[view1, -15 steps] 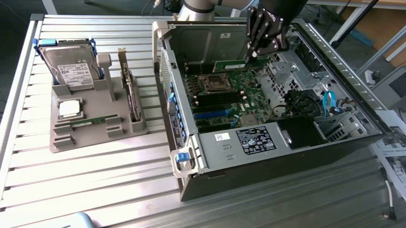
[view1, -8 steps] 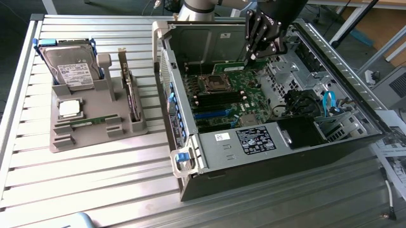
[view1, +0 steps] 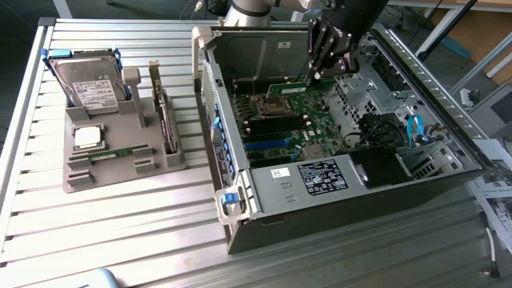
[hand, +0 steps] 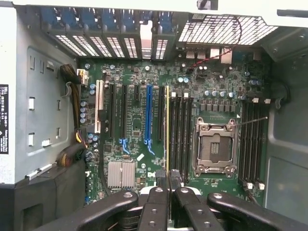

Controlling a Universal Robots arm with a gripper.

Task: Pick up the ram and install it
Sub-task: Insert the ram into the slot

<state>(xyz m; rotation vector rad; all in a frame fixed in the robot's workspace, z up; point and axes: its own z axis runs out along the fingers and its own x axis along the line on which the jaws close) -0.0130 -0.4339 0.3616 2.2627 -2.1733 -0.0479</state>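
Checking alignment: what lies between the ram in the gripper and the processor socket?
In the wrist view, a bank of black memory slots lies between the ram, held edge-on by the gripper, and the processor socket.

Glaring table (view1: pixel 120 228), dim case (view1: pixel 320 225) interior

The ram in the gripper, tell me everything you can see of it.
The ram is a slim green circuit-board stick, gripped along its upper edge by the gripper, which is shut on it. It hangs on edge inside the open computer case, above the motherboard near the empty processor socket. Whether it touches a slot cannot be told.
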